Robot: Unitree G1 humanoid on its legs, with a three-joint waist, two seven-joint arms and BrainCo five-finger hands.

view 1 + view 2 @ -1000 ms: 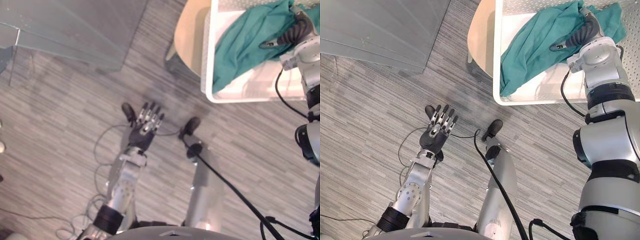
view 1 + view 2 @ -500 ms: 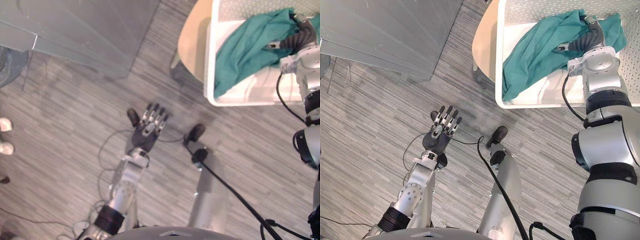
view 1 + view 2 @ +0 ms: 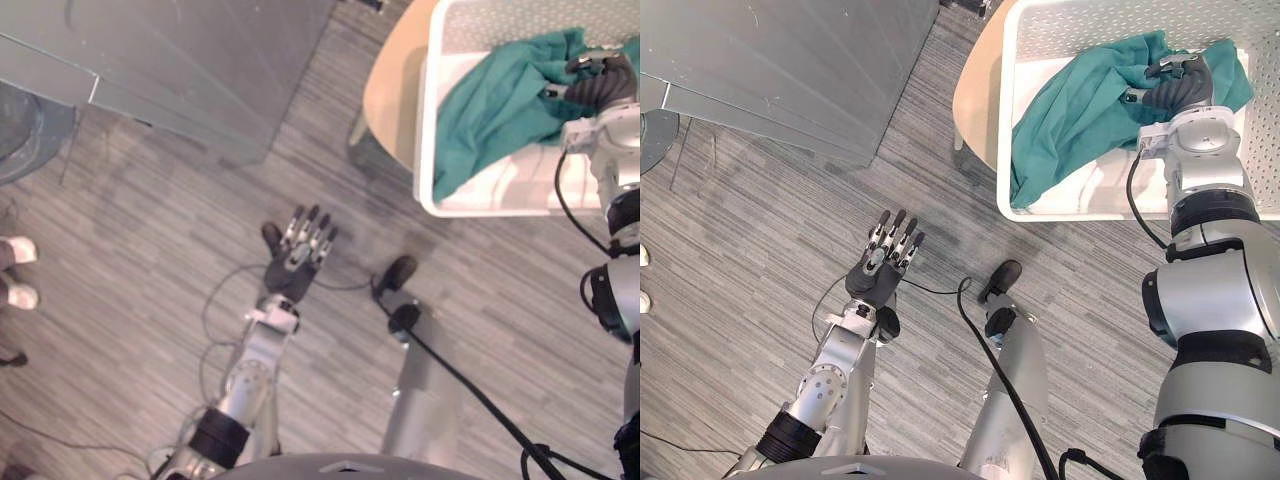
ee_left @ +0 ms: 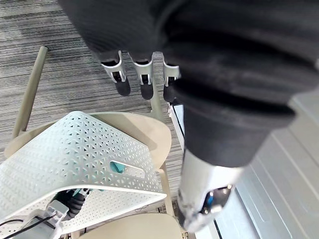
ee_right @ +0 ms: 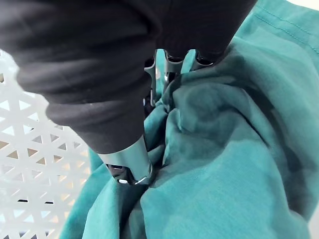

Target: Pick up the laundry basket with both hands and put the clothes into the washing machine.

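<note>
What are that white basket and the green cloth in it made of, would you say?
The basket looks like moulded plastic: white, matte, its walls stiff and pierced with a regular pattern of small triangular holes. The cloth seems a thin woven fabric, perhaps cotton, teal and matte: it folds softly, creases and shows a stitched hem.

An indoor room set up as a laundry corner: grey striped floor (image 3: 760,250), a grey panelled unit (image 3: 790,60), and a white perforated laundry basket (image 3: 1090,25) of teal cloth (image 3: 1080,110) on a pale wooden seat (image 3: 978,100).
</note>
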